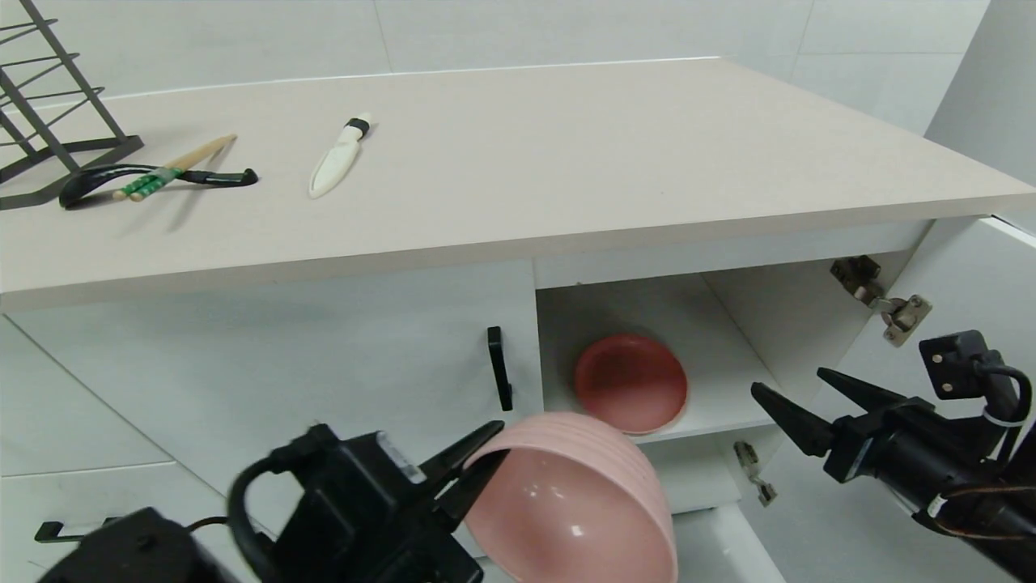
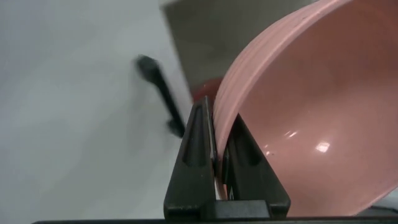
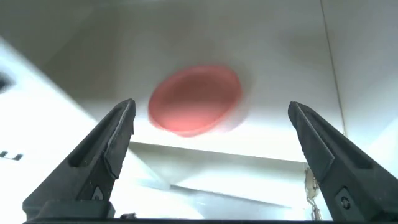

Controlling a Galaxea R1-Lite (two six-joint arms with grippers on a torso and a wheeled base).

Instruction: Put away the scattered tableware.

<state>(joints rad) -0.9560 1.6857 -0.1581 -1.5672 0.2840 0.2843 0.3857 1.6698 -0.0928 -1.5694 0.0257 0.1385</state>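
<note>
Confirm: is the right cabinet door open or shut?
Open. The right cabinet door stands out sideways, hinge exposed, and the red bowl on the inner shelf shows plainly.

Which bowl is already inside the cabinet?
The darker red bowl on the shelf; the paler pink bowl is clamped by its rim in the left gripper.

pink bowl [image 1: 576, 504] btm cut off | rack [image 1: 109, 144] cut, left edge | red bowl [image 3: 196, 99] blurred
</note>
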